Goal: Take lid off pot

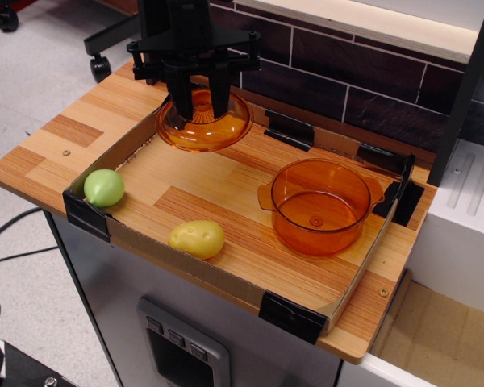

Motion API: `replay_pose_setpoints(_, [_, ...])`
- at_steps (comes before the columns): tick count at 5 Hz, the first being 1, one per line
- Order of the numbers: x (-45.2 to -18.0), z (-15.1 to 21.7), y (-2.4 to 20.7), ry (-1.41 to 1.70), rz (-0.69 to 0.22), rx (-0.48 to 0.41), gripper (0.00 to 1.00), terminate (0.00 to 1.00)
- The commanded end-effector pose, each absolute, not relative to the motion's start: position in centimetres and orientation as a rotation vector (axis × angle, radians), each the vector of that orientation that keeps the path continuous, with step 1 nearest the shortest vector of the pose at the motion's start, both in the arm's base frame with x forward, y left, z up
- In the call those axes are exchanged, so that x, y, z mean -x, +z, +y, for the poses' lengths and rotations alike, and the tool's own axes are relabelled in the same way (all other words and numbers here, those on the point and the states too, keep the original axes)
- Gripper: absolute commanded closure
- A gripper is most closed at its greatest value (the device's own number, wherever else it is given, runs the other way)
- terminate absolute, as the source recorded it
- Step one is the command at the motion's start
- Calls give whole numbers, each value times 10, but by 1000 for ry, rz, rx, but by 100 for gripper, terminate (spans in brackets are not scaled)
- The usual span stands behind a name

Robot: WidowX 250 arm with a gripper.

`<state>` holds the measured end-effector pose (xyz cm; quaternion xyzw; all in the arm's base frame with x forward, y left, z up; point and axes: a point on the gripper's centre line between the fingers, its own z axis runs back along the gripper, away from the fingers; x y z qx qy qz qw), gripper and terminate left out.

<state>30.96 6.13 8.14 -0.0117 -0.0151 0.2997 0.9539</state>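
The orange pot (321,207) stands open and upright at the right of the cardboard-edged tray (185,262), with no lid on it. My black gripper (198,103) is at the tray's back left corner, shut on the knob of the translucent orange lid (203,125). The lid hangs from the fingers, low over the back left of the tray, well apart from the pot. The lid does not touch the wood.
A green toy vegetable (104,187) lies in the tray's front left corner. A yellow toy vegetable (197,239) lies near the front wall. A dark brick wall (355,81) stands behind the tray. A white unit (468,218) stands at the right.
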Motion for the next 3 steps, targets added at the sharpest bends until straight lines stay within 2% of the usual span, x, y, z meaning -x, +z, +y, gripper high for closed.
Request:
replay_pose_setpoints(1, [-340,78,72,662,-82,-6,100,0])
replay_pose_setpoints(3, [-347,85,52,642,-96,-57,100,0])
